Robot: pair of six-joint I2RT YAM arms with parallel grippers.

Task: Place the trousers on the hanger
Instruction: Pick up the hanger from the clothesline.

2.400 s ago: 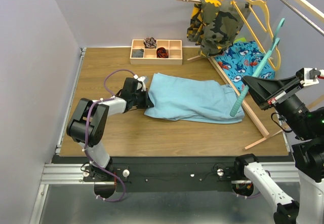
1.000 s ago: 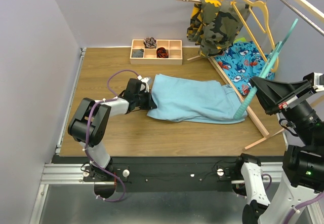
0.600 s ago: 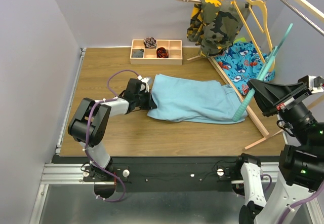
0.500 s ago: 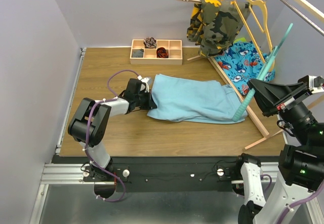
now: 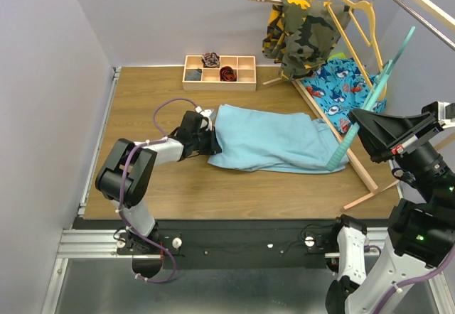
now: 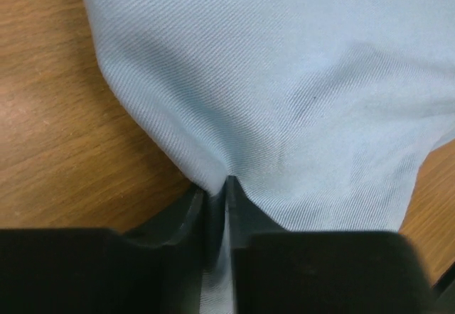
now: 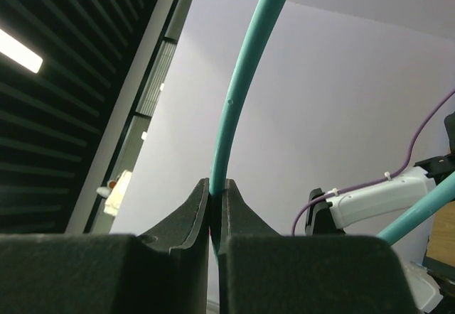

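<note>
Trousers (image 5: 266, 140): laid flat near the middle of the bench (image 5: 142, 101), lengthwise from left to right, soft and wrinkled; the left end is gathered at the left tool.
Left tool (image 5: 206, 140): lowered to the bench at the trousers' left end. It is clenched on a fold of the blue cloth, which is seen pinched in the narrow gap between the 2 fingers in the left wrist view (image 6: 217, 186).
Hanger (image 5: 338, 147): held off the bench at the right side, tilted, with its lower end by the trousers' right end. Whether cloth and hanger touch cannot be told.
Right tool (image 5: 353, 121): raised at the right edge of the bench. It is clenched on the hanger's thin teal rod, which is seen gripped between the fingers in the right wrist view (image 7: 215, 185).
Tray (image 5: 186, 72): set at the far edge of the bench, divided into 8 compartments, with small dark items in a few of them.
Camouflage garment (image 5: 302, 33): hung at the far right, above the shark-print cloth (image 5: 341, 87).
Yellow hanger (image 5: 355, 15): hung just beside the camouflage garment, on its right.
</note>
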